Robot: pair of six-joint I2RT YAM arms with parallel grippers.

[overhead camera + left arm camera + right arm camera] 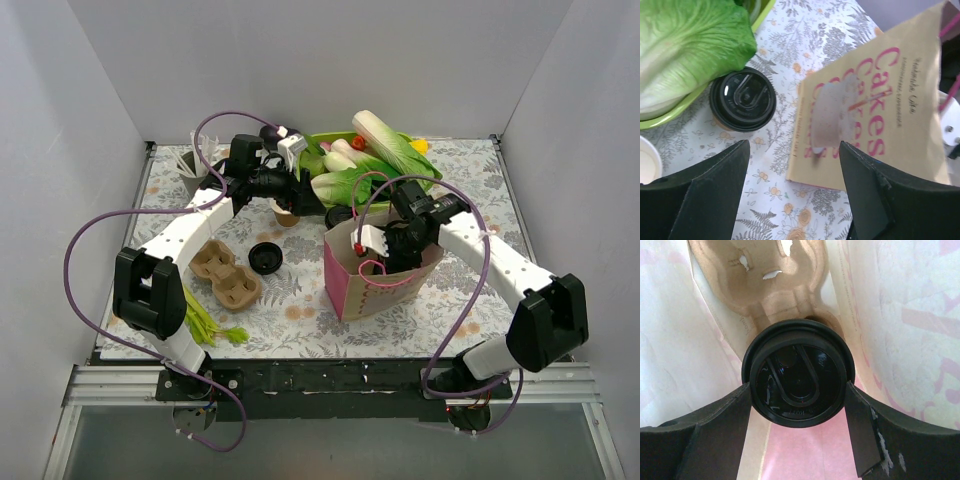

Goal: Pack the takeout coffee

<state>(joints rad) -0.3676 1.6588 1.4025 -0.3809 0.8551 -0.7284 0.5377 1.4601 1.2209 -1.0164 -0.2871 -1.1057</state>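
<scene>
The right gripper (799, 390) clamps a lidded cup (797, 367) inside the bag (900, 300). Seat it squarely in the pulp tray (760, 280). The left gripper (792, 150) gapes, empty.

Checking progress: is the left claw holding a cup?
No, the left claw is empty; the lidded cup stands on the table beyond it.

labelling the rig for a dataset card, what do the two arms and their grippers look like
Left arm and right arm: white links, bulky black joints, a looping purple cable along each. Gripper fingers are matte black, broad wedges.
</scene>
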